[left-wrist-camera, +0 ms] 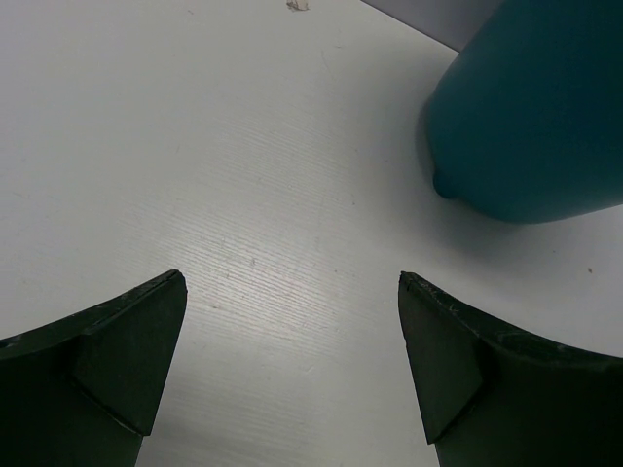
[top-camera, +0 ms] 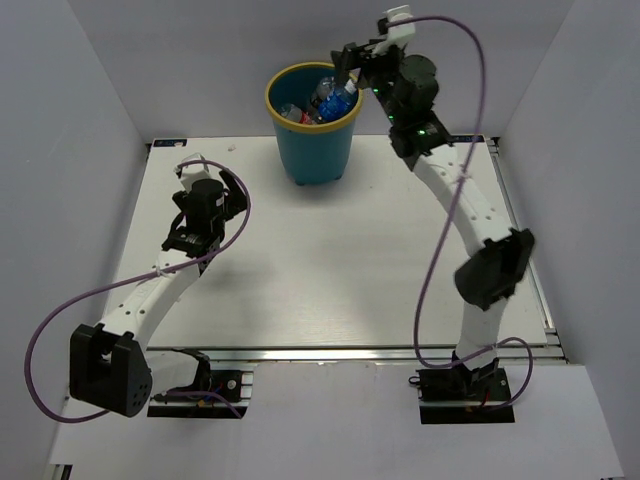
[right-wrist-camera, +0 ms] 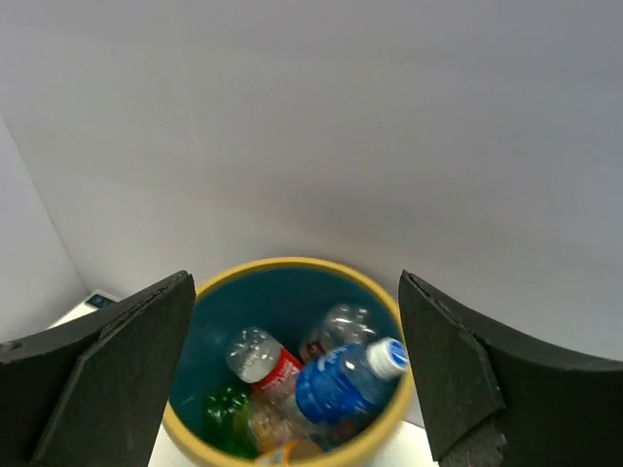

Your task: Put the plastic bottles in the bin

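The teal bin with a yellow rim (top-camera: 271,100) stands at the back of the table. Several bottles lie inside it: a blue-labelled one (right-wrist-camera: 341,384) on top, a red-labelled one (right-wrist-camera: 268,365), a clear one with a dark label (right-wrist-camera: 336,331), and an orange one (right-wrist-camera: 282,449) low at the frame's edge. My right gripper (top-camera: 345,65) hovers open and empty above the bin's right rim (right-wrist-camera: 292,265); in its wrist view (right-wrist-camera: 294,282) nothing is between the fingers. My left gripper (top-camera: 197,175) is open and empty well above the table, left of the bin (left-wrist-camera: 535,107).
A green bottle-like shape (right-wrist-camera: 224,413) lies deep in the bin. Grey walls enclose the table on three sides. A small white scrap (left-wrist-camera: 298,5) lies near the back edge. No bottle shows on the white tabletop (top-camera: 330,260).
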You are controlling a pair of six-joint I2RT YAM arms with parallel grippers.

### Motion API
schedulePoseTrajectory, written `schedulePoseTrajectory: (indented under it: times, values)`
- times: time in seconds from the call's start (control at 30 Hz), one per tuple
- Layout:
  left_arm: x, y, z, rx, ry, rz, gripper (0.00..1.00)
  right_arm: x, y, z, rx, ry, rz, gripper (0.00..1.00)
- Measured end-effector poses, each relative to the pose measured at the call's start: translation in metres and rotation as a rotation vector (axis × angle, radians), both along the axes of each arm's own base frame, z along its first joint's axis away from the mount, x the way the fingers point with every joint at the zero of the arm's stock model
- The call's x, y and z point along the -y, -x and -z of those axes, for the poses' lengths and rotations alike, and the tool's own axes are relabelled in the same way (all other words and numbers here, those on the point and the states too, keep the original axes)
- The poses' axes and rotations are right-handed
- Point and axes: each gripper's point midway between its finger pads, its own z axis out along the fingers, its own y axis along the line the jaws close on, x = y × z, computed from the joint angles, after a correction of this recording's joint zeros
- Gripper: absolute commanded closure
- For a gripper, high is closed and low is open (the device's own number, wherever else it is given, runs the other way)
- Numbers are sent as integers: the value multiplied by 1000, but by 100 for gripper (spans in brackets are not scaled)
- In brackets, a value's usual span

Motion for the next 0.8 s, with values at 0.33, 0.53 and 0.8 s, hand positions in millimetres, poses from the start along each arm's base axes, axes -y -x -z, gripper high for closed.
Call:
schedulePoseTrajectory:
  times: [0.33, 0.53, 0.8]
  values:
    - [-26, 8, -14, 48, 13, -93, 2, 165, 131, 157, -345, -35, 292, 11]
    - [-45, 13, 0, 13, 31, -155, 2, 224, 173, 336, -761, -53, 496, 11]
    - [-48, 29, 4, -1, 57, -164, 2, 234, 176, 308, -733, -219, 573, 11]
